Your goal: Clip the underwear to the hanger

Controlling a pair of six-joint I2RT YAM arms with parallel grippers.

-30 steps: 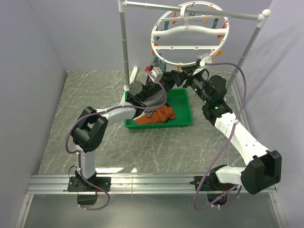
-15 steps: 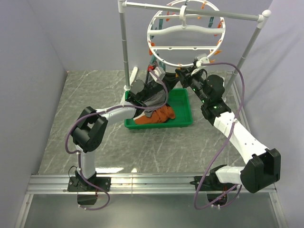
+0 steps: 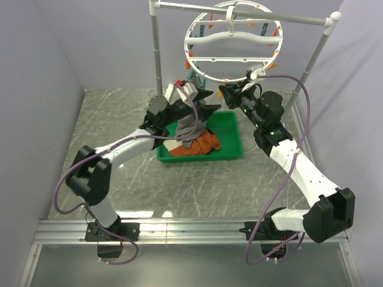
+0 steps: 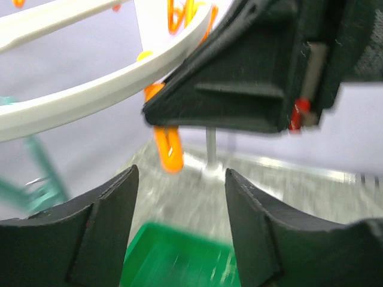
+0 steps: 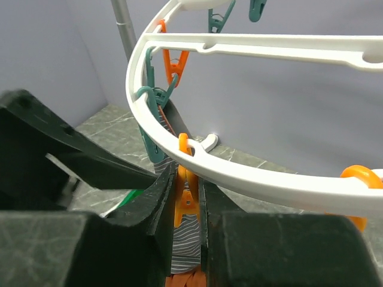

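Two arms are up at the ring together. Over on the left, the left pincer [image 4: 179,176] stands wide open with nothing between its fingers, just below the white rim of the hanger [image 3: 233,58]. Right beside it, the underwear [image 3: 190,124] hangs from the hanger's lower-left rim, by a teal clothespin [image 5: 157,98]. The grey striped cloth drops straight down into the green tray [image 3: 230,134] on the marbled surface [image 3: 119,119], its lower end on the orange-rust garment [image 3: 203,145] (whether that teal pin truly bites the cloth, the views do not settle). Moving right, the right pincer [image 5: 187,182] is clamped on an orange clothespin [image 5: 187,206] that dangles from the rim, a finger pressing each side, with striped cloth directly behind and below the pin. Up top, the hanger hooks over the bar of the rack frame [image 3: 157,60].
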